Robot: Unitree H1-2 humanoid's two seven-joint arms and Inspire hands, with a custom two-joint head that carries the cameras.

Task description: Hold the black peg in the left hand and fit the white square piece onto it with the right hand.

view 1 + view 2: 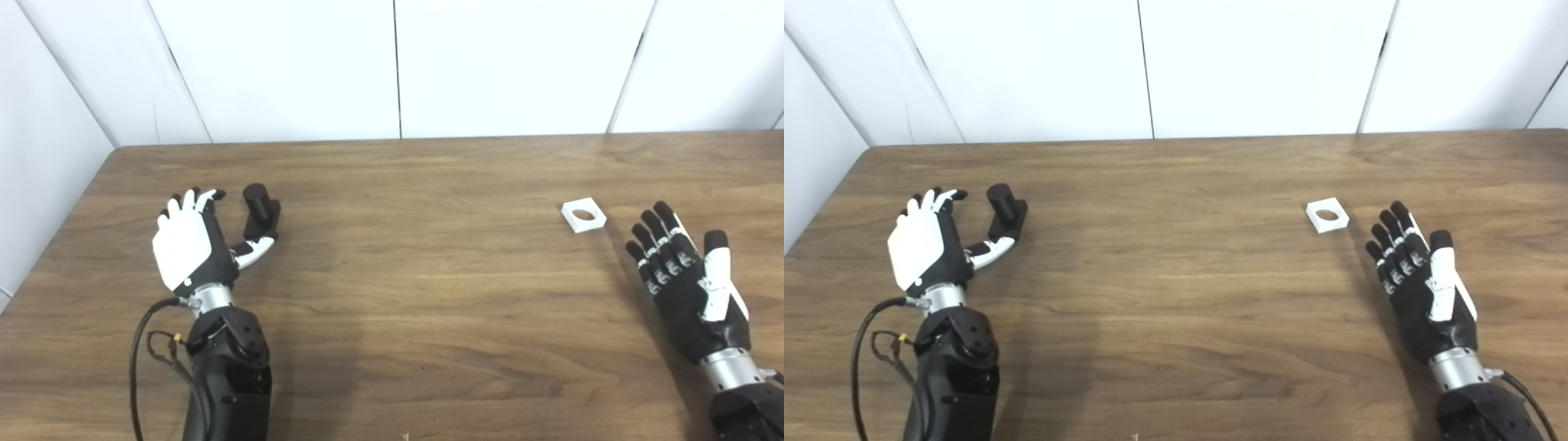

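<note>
The black peg (260, 210), a short cylinder on a square black base, stands upright on the wooden table (416, 288) at the left. My left hand (191, 240) is open just left of it, fingers spread, its thumb reaching to the peg's base without closing on it. The white square piece (583, 215), flat with a round hole, lies on the table at the right. My right hand (686, 282) is open, palm facing left, a short way to the right of and nearer than the piece, apart from it.
White wall panels (398, 67) stand behind the table's far edge, and a wall runs along its left edge. A black cable (138, 349) loops beside my left forearm.
</note>
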